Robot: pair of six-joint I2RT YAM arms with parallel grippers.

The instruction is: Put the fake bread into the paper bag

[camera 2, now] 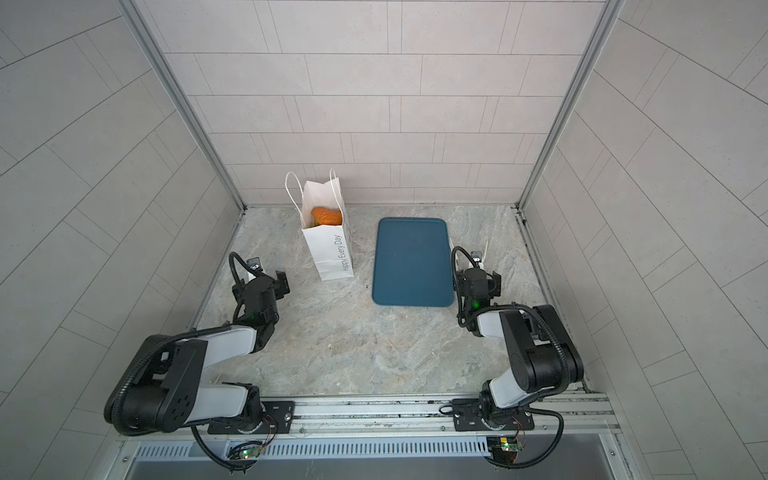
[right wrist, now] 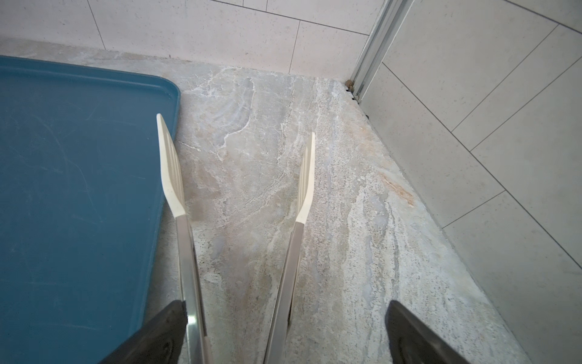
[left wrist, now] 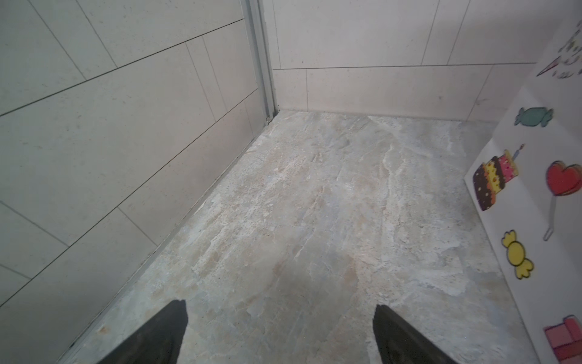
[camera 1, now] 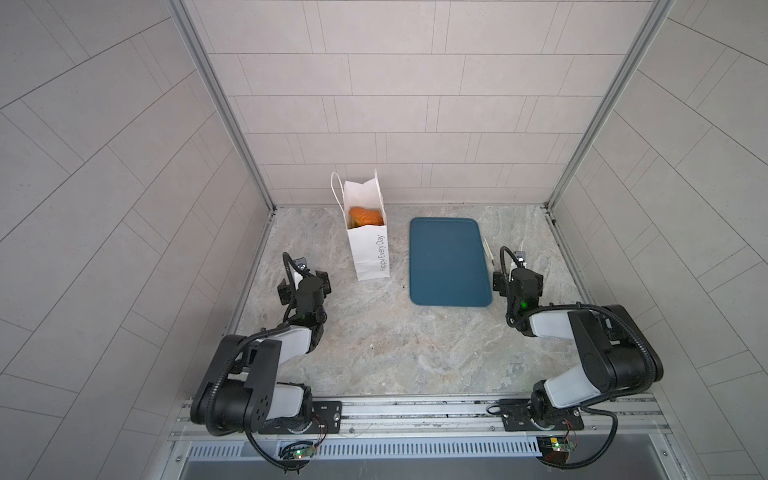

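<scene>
- Closest in, your left hand (camera 1: 302, 284) is released, its fingers spread wide over bare counter (camera 1: 374, 340) and gripping nothing.
- Level with it across the counter, your right hand (right wrist: 286, 304) is released too. The white tongs (right wrist: 171, 167) lie between its fingers, long axis pointing straight ahead toward the back wall, alongside the tray's long edge. One tong arm runs just beside one finger and the other is well clear, so I judge them not gripped.
- Next out, the teal tray (camera 1: 449, 262) carries no bread that you can see.
- Farthest, the paper bag (camera 1: 368, 253) stands upright near the back wall, mouth up, with fake bread (camera 1: 365, 216) showing orange-brown inside it. The bag lies ahead and inward of your left hand, which is the nearer one; the tray sits between the bag and your right hand.
- No bread shows outside the bag, so the task looks finished to me.
</scene>
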